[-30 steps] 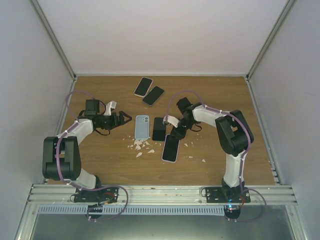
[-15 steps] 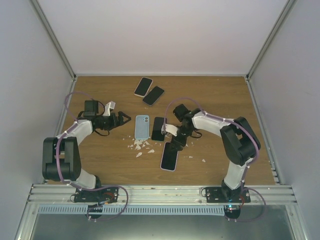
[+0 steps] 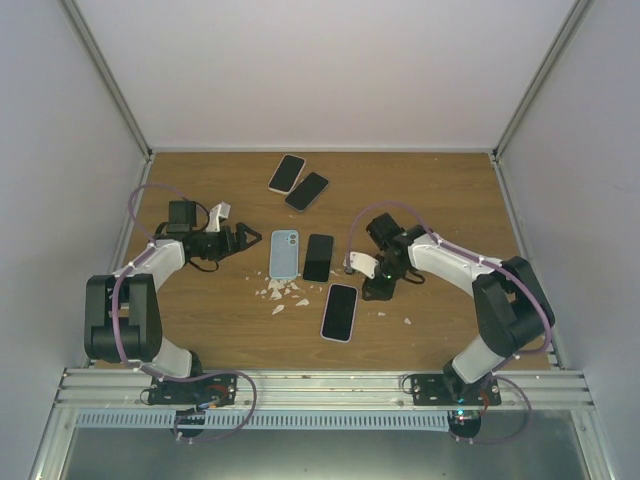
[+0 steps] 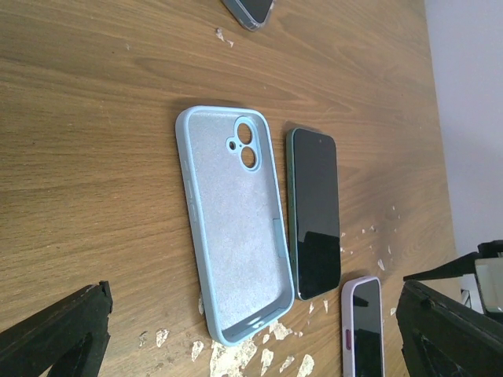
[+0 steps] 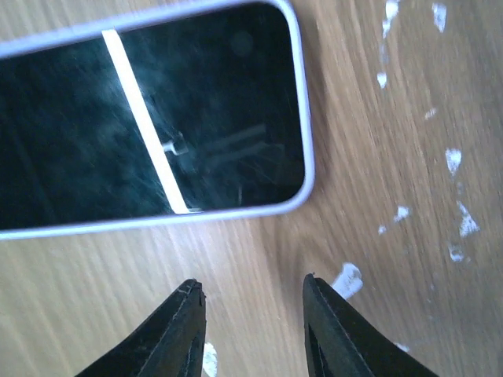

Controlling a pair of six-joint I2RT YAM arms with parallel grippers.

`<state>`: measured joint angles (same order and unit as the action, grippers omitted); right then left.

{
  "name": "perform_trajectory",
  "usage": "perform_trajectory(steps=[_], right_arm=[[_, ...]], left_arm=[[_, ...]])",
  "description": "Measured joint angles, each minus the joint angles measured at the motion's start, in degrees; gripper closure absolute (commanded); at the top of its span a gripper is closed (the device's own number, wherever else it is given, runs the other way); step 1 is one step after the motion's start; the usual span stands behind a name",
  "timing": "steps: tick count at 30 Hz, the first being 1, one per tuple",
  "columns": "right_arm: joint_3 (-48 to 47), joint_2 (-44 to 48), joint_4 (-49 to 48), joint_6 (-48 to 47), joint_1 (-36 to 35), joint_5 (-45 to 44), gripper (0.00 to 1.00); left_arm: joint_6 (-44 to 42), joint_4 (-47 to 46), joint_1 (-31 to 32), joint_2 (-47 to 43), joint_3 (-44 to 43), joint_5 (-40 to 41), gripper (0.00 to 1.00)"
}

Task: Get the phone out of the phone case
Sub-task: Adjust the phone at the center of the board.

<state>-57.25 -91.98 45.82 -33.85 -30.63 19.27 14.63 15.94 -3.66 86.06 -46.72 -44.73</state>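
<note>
An empty light blue phone case (image 3: 284,253) (image 4: 232,228) lies inside up in the middle of the table. A bare dark phone (image 3: 319,257) (image 4: 314,212) lies flat right beside it. Nearer the front lies another phone in a lilac case (image 3: 340,312) (image 5: 149,118), screen up. My left gripper (image 3: 254,240) (image 4: 251,338) stands wide open just left of the blue case, holding nothing. My right gripper (image 3: 374,290) (image 5: 251,298) hovers low over bare wood, just right of the lilac-cased phone's top corner. Its jaws are apart with nothing between them.
Two more phones (image 3: 287,173) (image 3: 307,190) lie side by side at the back of the table. White flakes (image 3: 280,291) are scattered below the blue case, with a few more (image 3: 407,322) to the right. Grey walls close in the table on three sides.
The right gripper let go of the lilac-cased phone and drew back to the right. That phone slid toward the front and lies flat. The left arm stayed still.
</note>
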Motion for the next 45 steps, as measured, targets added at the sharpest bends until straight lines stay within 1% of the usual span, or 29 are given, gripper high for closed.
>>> perform_trajectory(steps=[3,8,15,25,34,36,38,39,41,42,45], right_arm=[[1.2,-0.2,-0.4,-0.3,0.3,-3.5,0.71],[1.2,-2.3,-2.2,0.0,0.0,-5.7,0.71],[1.0,-5.8,-4.4,1.3,-3.3,-5.8,0.71],[-3.1,-9.6,-6.9,2.4,-7.3,-5.7,0.72],[-6.5,-12.0,-7.1,3.8,-13.9,-4.6,0.70],[-7.6,-12.5,-7.1,4.2,-15.8,-4.0,0.67],[-9.1,-13.3,-7.1,4.9,-17.4,-3.5,0.58],[-10.4,-13.9,-6.9,5.0,-18.2,-3.2,0.51],[-12.5,-14.9,-6.9,5.7,-19.2,-2.4,0.34],[-13.5,-15.3,-6.8,5.9,-19.5,-2.2,0.27],[-15.1,-15.6,-6.8,7.0,-19.7,-1.4,0.13]], left_arm=[[0.0,0.0,0.0,0.0,0.0,0.0,0.01],[0.0,-0.1,-0.2,0.0,0.0,0.0,0.01],[0.0,-0.2,-0.6,0.0,0.0,0.0,0.01],[0.3,-0.3,-0.6,0.0,0.0,-0.2,0.01],[0.4,-0.3,-0.6,0.0,0.0,-0.4,0.01],[0.4,-0.3,-0.7,0.0,0.0,-0.4,0.01],[0.4,-0.3,-0.7,0.0,0.0,-0.4,0.01],[0.4,-0.3,-0.7,0.1,0.0,-0.5,0.01],[0.4,-0.3,-0.7,0.2,0.0,-0.4,0.01],[0.4,-0.3,-0.7,0.2,0.0,-0.5,0.01],[0.4,-0.3,-1.0,0.2,0.0,-0.4,0.01]])
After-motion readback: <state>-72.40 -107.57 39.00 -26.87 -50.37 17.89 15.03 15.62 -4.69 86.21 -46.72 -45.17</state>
